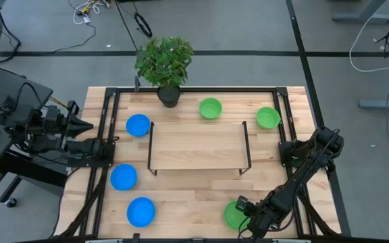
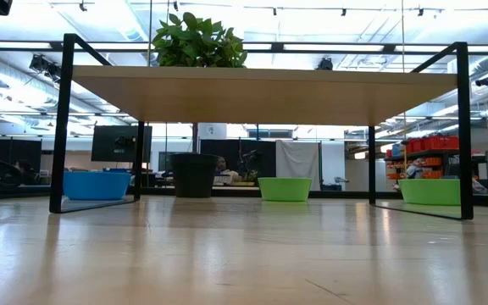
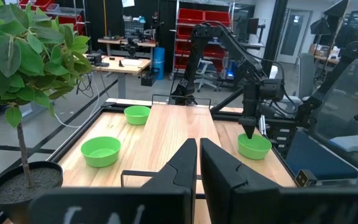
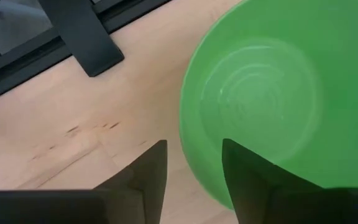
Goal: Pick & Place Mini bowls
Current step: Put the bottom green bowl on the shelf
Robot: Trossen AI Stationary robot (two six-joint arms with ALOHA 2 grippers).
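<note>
Your right pincer [image 4: 192, 168] hangs spread over the rim of the green bowl [image 1: 234, 214] near the surface's [image 1: 194, 196] front edge, bare wood beside it, while your left pincer [image 3: 198, 163] waits pressed together off the left edge.

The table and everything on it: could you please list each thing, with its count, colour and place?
Blue mini bowls: three, bright blue, table's left side.
Green mini bowls: three, bright green; two at the far right, one near right under the right gripper.
Plant: one, green leaves in a dark pot, far edge.
Shelf: one, wooden top on a black frame, table's centre.
Left gripper: shut, parked at the left edge.
Right gripper: open, one finger over the near green bowl's rim.
</note>
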